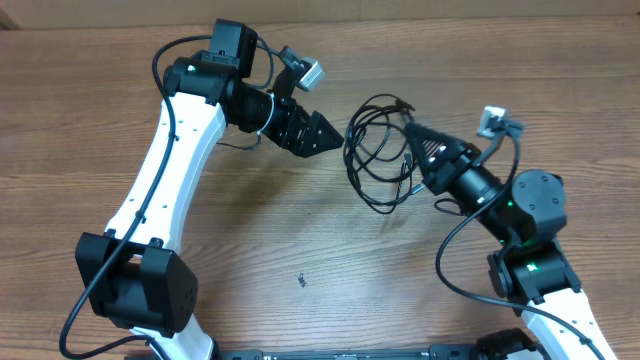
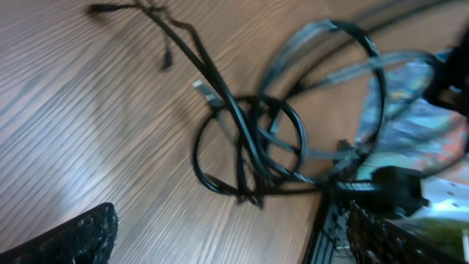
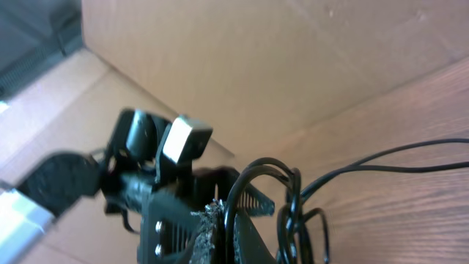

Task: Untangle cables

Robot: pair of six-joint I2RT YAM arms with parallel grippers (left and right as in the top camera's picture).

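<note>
The cables [image 1: 375, 155] form a tangled black looped bundle in the air above the wooden table, between the two grippers. My right gripper [image 1: 411, 129] is shut on one loop at the bundle's right side. In the right wrist view that strand [image 3: 233, 192] arches up out of the shut fingertips [image 3: 214, 220], and more loops [image 3: 293, 209] hang just to the right. My left gripper [image 1: 332, 135] is open just left of the bundle and apart from it. Its wrist view shows the knot [image 2: 249, 150], a silver-tipped plug [image 2: 203, 89] and both fingers [image 2: 80, 238] wide at the bottom corners.
A brown cardboard wall [image 3: 256, 59] stands behind the table's far edge. A small dark speck [image 1: 301, 280] lies on the wood nearer the front. One loose cable end [image 2: 110, 9] trails away from the knot. Both arms' own thick cables run along their links.
</note>
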